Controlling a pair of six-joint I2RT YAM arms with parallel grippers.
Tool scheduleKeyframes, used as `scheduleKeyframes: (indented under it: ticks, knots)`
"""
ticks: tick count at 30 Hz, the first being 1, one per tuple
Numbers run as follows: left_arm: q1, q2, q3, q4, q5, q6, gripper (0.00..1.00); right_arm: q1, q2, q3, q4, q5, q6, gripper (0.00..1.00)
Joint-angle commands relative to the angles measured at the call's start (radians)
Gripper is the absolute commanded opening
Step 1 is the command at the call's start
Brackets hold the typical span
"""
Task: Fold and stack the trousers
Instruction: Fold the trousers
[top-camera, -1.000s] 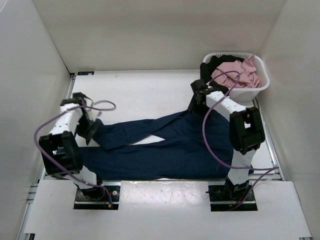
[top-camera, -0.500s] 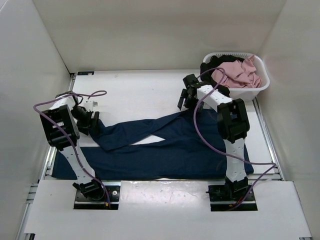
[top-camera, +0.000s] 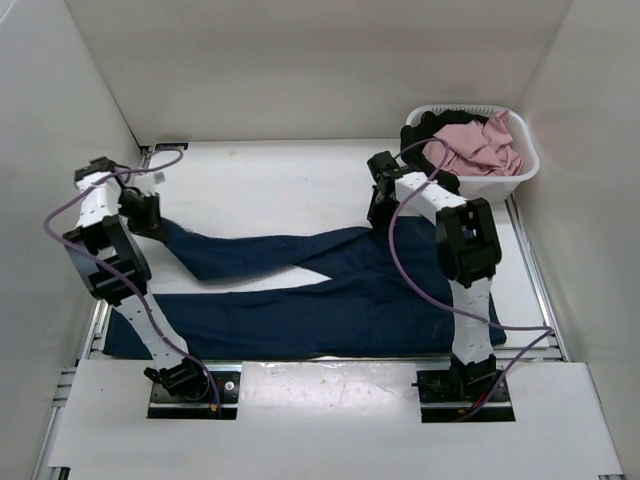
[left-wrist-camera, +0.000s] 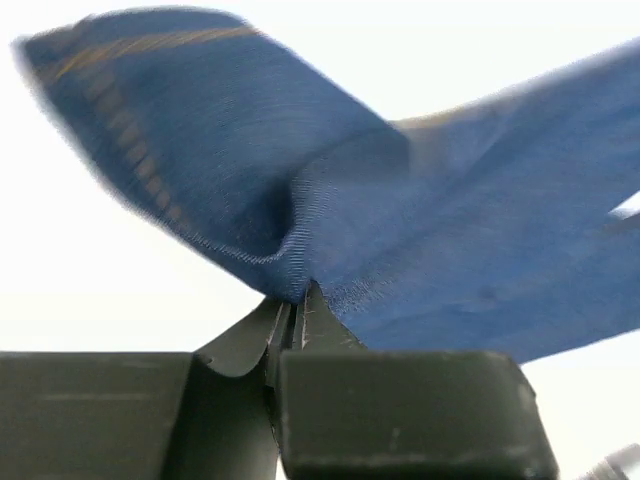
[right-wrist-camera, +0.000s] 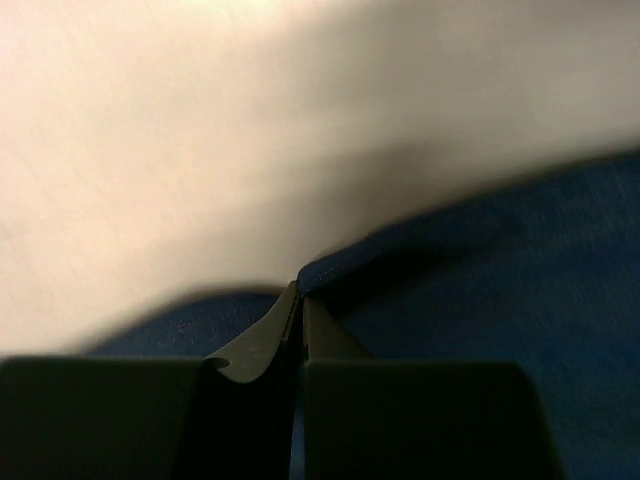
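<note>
Item 1, trousers (top-camera: 330, 300): dark navy denim, spread flat over the near half of the white table (top-camera: 270, 180) between the two arms. One leg lies along the near edge; the other slants away toward the far left, its end lifted off the surface

Item 2, left gripper (left-wrist-camera: 300, 300): at the far-left side of the table, fingers clenched on a fold of the raised leg end; orange stitching shows on the hanging cloth

Item 3, right gripper (right-wrist-camera: 298, 300): low at the trousers' far-right edge, fingers pressed together, pinching the denim edge where it rises to the tips

Item 4, white basket (top-camera: 522, 178): far-right corner, apart from the trousers, holding a pink garment (top-camera: 478, 145) and a black garment (top-camera: 428, 130)
</note>
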Motion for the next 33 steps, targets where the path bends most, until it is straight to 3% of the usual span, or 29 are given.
scheduleKeyframes:
  ticks: [1,4,8,11,15,17,18,19,21,23,26,28,29,33]
  knots:
    - [0.047,-0.199,0.096,-0.085,-0.143,0.040,0.14,0.013,-0.221,-0.079,0.001,0.025,-0.054,0.00]
    - [-0.004,-0.331,0.053,-0.085,-0.384,0.112,0.14,0.033,-0.323,-0.169,-0.008,0.045,-0.097,0.00]
    - [-0.015,-0.370,-0.051,-0.085,-0.514,0.189,0.14,0.056,-0.379,-0.242,-0.049,0.054,-0.117,0.00]
    - [-0.051,-0.300,-0.084,-0.085,-0.546,0.180,0.14,0.067,-0.365,-0.253,-0.049,0.034,-0.117,0.00]
    - [-0.127,-0.003,0.031,-0.085,-0.522,0.128,0.18,0.067,-0.273,-0.144,-0.058,0.023,-0.117,0.00]
    - [-0.151,0.114,0.172,-0.085,-0.512,0.103,0.27,0.067,-0.215,-0.103,-0.068,0.037,-0.117,0.00]
    - [-0.167,0.219,0.220,-0.085,-0.543,0.079,0.44,0.067,-0.183,-0.069,-0.078,0.046,-0.108,0.00]
    - [-0.167,0.267,0.317,-0.085,-0.560,0.064,0.53,0.058,-0.169,-0.058,-0.090,0.046,-0.108,0.00]
    - [-0.179,0.340,0.399,-0.085,-0.584,0.009,0.58,0.048,-0.159,-0.049,-0.100,0.057,-0.076,0.00]
    - [-0.167,0.309,0.438,-0.033,-0.575,-0.029,0.70,0.048,-0.159,-0.070,-0.100,0.057,-0.062,0.00]
    - [-0.107,0.127,0.267,0.050,-0.523,-0.078,0.81,0.048,-0.201,-0.133,-0.072,0.057,-0.051,0.00]
    - [-0.052,-0.018,0.149,0.114,-0.473,-0.101,0.81,0.048,-0.224,-0.161,-0.061,0.057,-0.041,0.00]
    - [-0.035,-0.062,0.034,0.128,-0.448,-0.101,0.81,0.048,-0.224,-0.161,-0.061,0.057,-0.041,0.00]
    - [0.030,-0.186,-0.186,0.167,-0.420,-0.101,0.81,0.058,-0.245,-0.184,-0.071,0.078,-0.041,0.00]
